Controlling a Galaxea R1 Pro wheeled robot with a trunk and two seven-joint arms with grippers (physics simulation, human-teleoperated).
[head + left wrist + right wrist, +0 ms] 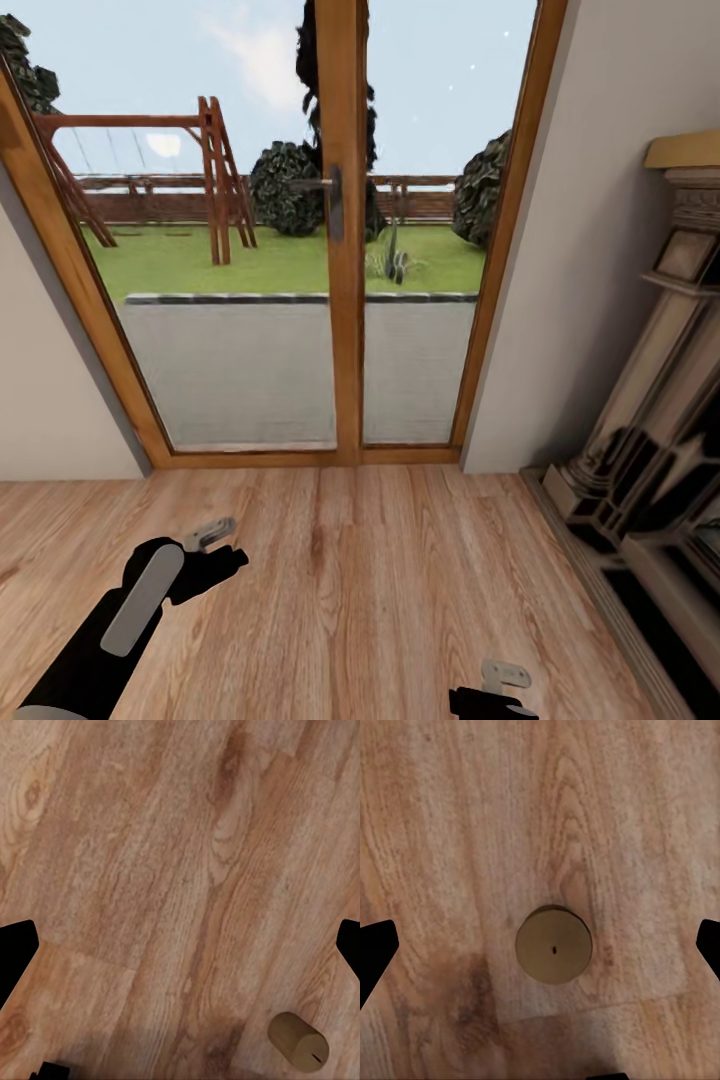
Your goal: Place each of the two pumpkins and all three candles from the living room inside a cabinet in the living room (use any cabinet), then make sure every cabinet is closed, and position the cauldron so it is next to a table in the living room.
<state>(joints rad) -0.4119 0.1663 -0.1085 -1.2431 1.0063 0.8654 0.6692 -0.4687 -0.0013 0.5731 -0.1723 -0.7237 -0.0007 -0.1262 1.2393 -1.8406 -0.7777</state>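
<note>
Head view is taken up by a glass double door (340, 230) with a wooden frame, through which a lawn and a wooden swing frame (215, 180) are seen. At the right edge a pale stone fireplace (650, 400) with dark panels is placed against the wall. The wooden floor (380, 580) is spread below the door. The left pincer (212, 535) is held low over the floor at the end of its black arm, and the right pincer (503, 677) is seen near the lower edge of the picture; from this view it cannot be told how far their fingers are spread.

In the left wrist view the two black fingertips (16, 952) are seen far apart at the two sides of the picture, so the left pincer is spread wide and nothing is held between them. One tan candle (298, 1041) is seen standing on the floor planks, off to one side of the pincer and not between its fingers.

In the right wrist view the fingertips (375, 956) are also kept wide apart, with nothing pinched. A candle (553, 945) is seen from straight above, standing upright on the floor, with a small dark wick mark in the middle of its round top. It is placed midway between the two fingertips but well apart from both of them, and a soft shadow is thrown beside it.
</note>
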